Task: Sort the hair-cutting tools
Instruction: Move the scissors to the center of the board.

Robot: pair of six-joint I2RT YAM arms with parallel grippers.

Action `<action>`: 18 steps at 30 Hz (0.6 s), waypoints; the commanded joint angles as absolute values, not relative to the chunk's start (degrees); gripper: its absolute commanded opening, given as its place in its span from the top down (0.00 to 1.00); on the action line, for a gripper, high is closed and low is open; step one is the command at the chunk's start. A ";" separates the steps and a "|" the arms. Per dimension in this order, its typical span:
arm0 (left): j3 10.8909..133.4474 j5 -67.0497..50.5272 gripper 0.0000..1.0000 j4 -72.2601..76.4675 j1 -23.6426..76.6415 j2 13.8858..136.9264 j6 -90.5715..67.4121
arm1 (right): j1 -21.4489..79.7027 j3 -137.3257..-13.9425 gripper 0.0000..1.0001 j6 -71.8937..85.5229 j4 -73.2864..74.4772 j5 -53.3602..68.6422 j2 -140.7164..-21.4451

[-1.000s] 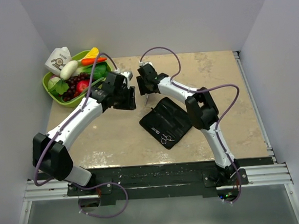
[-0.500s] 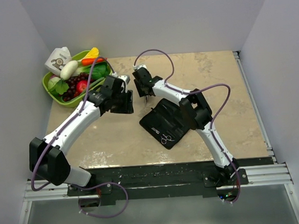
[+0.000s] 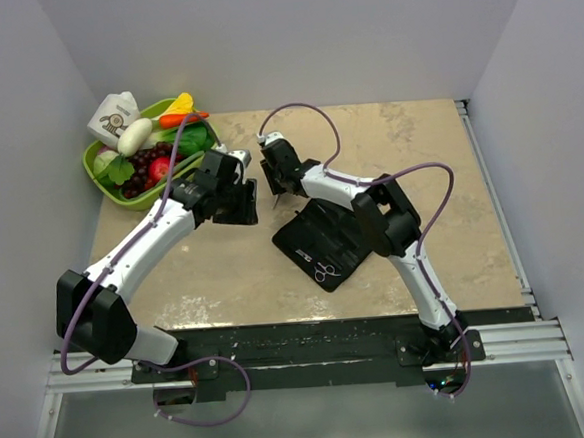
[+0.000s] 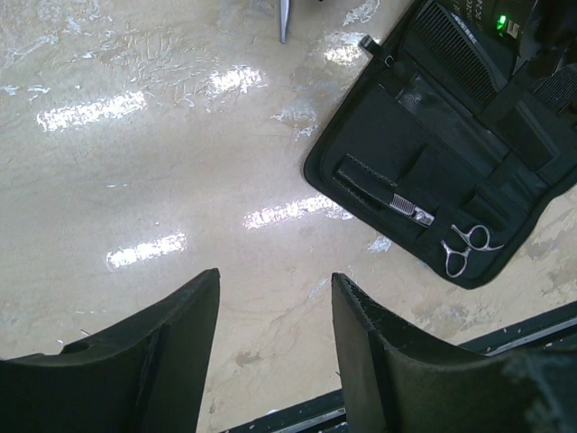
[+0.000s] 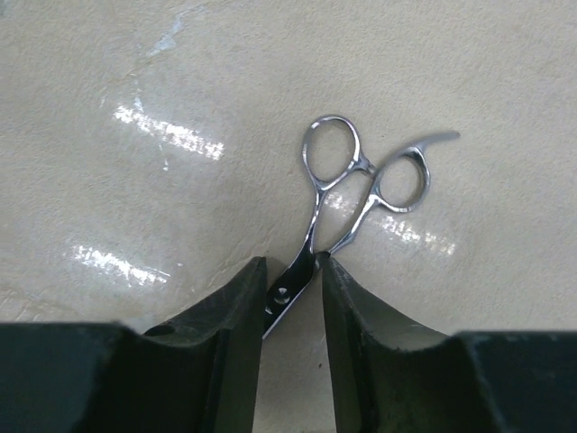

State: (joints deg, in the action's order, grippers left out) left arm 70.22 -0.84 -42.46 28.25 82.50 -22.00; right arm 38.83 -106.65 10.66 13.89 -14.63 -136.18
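The right gripper (image 5: 293, 262) is closing on one pair of scissors (image 5: 314, 216) by the shanks near the pivot, with the ring handles jutting past its fingertips over the table (image 5: 135, 72), just off the far corner of the open black case (image 3: 323, 239). The other scissors (image 4: 453, 244) lie tucked in the case's near end, and the black comb (image 4: 464, 50) sits in its far part. The left gripper (image 4: 275, 280) hovers over the table beside the case, its fingers spread with nothing between them.
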 commanded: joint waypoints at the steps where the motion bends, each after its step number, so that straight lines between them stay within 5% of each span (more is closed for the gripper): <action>1: 69.79 -0.79 0.43 -41.40 27.95 80.86 -22.94 | 39.11 -104.41 0.68 10.55 20.65 -11.16 -137.81; 11: 69.43 -0.53 0.43 -41.40 27.86 80.42 -23.03 | 39.99 -102.48 0.79 9.15 21.53 -8.01 -137.55; 18: 69.96 -0.18 0.43 -41.22 27.77 79.72 -23.91 | 43.85 -94.76 0.79 0.37 20.23 1.83 -131.23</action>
State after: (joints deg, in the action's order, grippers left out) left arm 69.52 -0.80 -42.46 28.25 82.15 -22.24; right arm 39.92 -101.27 6.66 12.45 -7.33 -132.84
